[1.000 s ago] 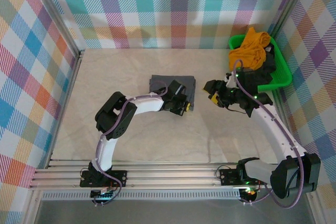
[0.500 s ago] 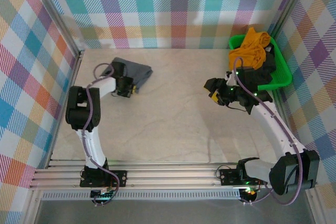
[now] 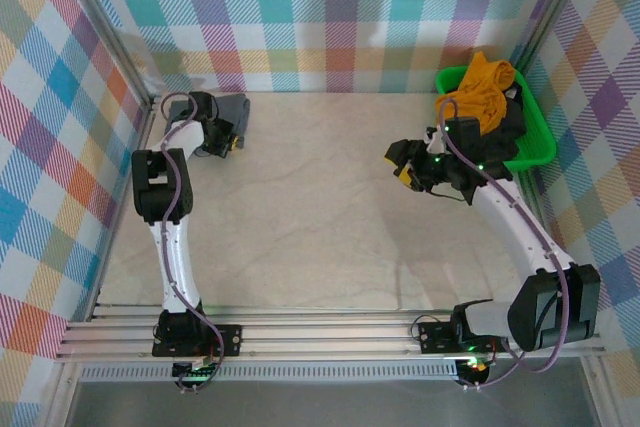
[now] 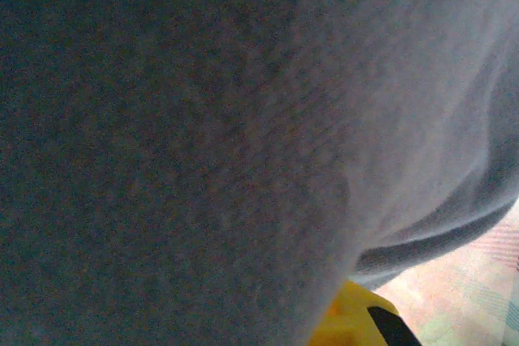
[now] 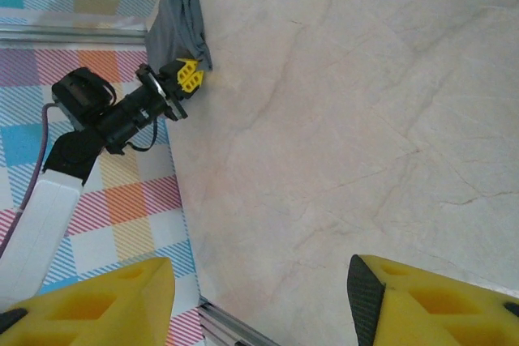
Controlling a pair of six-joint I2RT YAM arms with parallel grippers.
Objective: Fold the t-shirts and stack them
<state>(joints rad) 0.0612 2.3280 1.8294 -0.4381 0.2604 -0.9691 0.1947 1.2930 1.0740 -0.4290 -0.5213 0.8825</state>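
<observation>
Folded slate-grey cloth t-shirt (image 3: 238, 107) is gripped by the closed left gripper (image 3: 226, 141) in the far-left table (image 3: 320, 227) corner; the right gripper (image 3: 400, 164) is parted, empty, well apart.

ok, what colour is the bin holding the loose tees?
Bright green; the bin shows best in the top external view.

A green plastic bin (image 3: 541, 139) sits at the far right corner of a pale marbled desk (image 3: 320, 207), enclosed by pastel plaid walls (image 3: 300, 17), an aluminium rail (image 3: 320, 333) lining its near edge.
</observation>
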